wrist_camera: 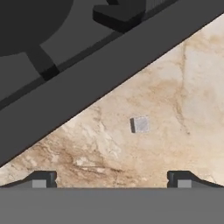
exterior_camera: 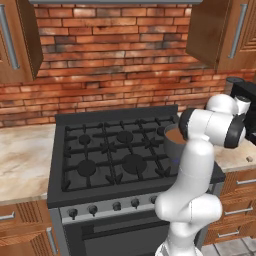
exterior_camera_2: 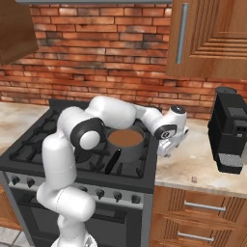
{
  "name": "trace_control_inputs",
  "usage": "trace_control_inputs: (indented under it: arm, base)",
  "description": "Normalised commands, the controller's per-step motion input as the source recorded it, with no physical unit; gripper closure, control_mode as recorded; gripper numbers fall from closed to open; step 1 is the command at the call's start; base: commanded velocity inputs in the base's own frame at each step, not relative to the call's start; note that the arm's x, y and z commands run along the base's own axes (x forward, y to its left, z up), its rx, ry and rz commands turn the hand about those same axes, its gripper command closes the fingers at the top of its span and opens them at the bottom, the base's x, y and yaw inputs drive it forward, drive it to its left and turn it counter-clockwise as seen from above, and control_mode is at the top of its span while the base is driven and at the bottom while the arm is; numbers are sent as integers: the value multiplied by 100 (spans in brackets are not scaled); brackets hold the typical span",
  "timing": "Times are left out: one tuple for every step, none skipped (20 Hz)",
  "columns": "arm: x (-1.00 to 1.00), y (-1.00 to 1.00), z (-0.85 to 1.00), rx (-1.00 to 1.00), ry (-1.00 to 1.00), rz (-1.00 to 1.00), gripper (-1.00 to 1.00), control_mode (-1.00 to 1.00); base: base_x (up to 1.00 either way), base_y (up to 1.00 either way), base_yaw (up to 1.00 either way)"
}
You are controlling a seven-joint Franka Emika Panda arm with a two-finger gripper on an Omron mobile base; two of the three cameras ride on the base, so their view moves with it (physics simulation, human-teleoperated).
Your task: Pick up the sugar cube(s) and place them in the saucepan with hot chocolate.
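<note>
**Open gripper above a sugar cube at the stove's edge**

White arm segments fill the lower right of the left base view; behind them the saucepan [exterior_camera: 173, 141] sits at the right of the stove [exterior_camera: 100, 150], brown liquid showing. A second sugar cube [exterior_camera: 248, 159] lies at the far right on the counter [exterior_camera: 25, 160].

Seen from the right base view, the gripper [exterior_camera_2: 166, 150] hangs right of centre over bare counter between the stove edge and the black appliance [exterior_camera_2: 231, 130]. Another cube [exterior_camera_2: 194, 179] sits lower right, near the counter's front edge.

Through the hand view, both fingertips [wrist_camera: 41, 179] stand wide apart, holding nothing. One sugar cube [wrist_camera: 141, 124] lies centred, just beside the stove's dark diagonal edge, with open marble to the right.
</note>
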Motion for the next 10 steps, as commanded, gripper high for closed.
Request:
trace_control_inputs:
  arm:
    - [30, 7, -1, 0, -7, 29, -100, -100]
    - [26, 11, -1, 0, -9, 30, -100, -100]
    - [27, 11, -2, 0, -12, 30, -100, -100]
    - [26, 6, -4, 0, -11, 29, -100, -100]
    - [26, 3, -11, 0, -12, 29, -100, -100]
    - [25, 0, -18, 0, -10, 29, -100, -100]
    - [22, 0, -20, 0, -6, 28, -100, -100]
    - [21, 0, -27, 0, -2, 27, -100, -100]
    - [21, 0, -28, 0, 0, 26, -100, -100]
    - [19, 0, -29, 0, 0, 25, -100, -100]
  base:
    - [0, 0, 0]
    - [0, 0, 0]
    - [0, 0, 0]
    - [0, 0, 0]
    - [0, 0, 0]
    - [0, 0, 0]
    - [0, 0, 0]
    - [0, 0, 0]
    - [0, 0, 0]
    - [0, 0, 0]
